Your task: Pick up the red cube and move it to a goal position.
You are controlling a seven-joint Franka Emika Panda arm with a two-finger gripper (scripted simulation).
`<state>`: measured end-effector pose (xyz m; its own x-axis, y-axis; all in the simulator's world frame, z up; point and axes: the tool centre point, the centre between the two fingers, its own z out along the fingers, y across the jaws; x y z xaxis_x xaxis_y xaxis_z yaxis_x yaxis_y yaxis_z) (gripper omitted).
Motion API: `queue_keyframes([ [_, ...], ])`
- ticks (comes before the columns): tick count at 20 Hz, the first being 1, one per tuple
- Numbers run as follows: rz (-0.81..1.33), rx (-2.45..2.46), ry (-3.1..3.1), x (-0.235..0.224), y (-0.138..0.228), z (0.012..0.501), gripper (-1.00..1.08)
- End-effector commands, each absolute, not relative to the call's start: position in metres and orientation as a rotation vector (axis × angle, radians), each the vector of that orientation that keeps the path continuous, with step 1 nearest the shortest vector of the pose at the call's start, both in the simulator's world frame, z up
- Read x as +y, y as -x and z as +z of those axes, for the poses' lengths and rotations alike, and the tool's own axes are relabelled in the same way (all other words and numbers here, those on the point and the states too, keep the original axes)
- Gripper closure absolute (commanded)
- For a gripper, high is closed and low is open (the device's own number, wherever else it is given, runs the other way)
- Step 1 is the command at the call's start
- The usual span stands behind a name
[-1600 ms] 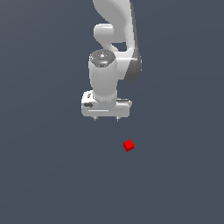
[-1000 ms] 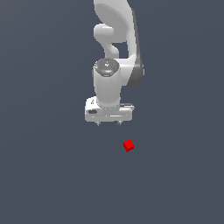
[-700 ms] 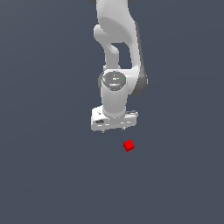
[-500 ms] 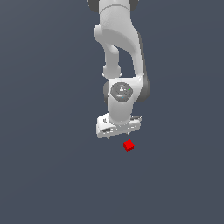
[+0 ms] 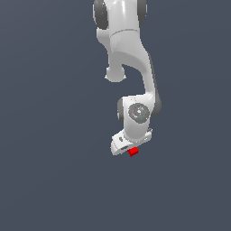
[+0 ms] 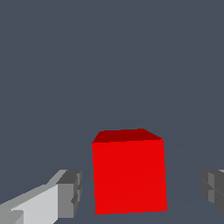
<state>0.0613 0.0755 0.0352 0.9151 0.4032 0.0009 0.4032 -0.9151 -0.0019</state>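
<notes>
The red cube is tiny and bright red and lies on the dark grey floor. In the exterior view the white gripper sits right over it and hides only its upper edge. In the wrist view the red cube stands between the two fingers. One grey fingertip is on one side of it and the other fingertip on the far side. There is a gap on each side, so the gripper is open and not touching the cube.
The plain dark grey floor lies all around. The white arm rises above the gripper.
The arm has lowered and swung toward the exterior view's right, bringing the gripper down from above the cube's left to around it. The cube has not moved.
</notes>
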Motion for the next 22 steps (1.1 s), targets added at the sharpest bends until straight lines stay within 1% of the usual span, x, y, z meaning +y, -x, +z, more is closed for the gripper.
queue_keyframes([
  [1,-0.001,-0.69,3.064,0.0822,-0.0642,0.0272,-0.92],
  [7,0.0,-0.728,3.056,0.0888,-0.0663,0.0198,-0.92],
  [8,0.0,-0.728,3.056,0.0888,-0.0663,0.0198,1.08],
  [22,0.0,-0.728,3.056,0.0878,-0.065,0.0234,1.08],
])
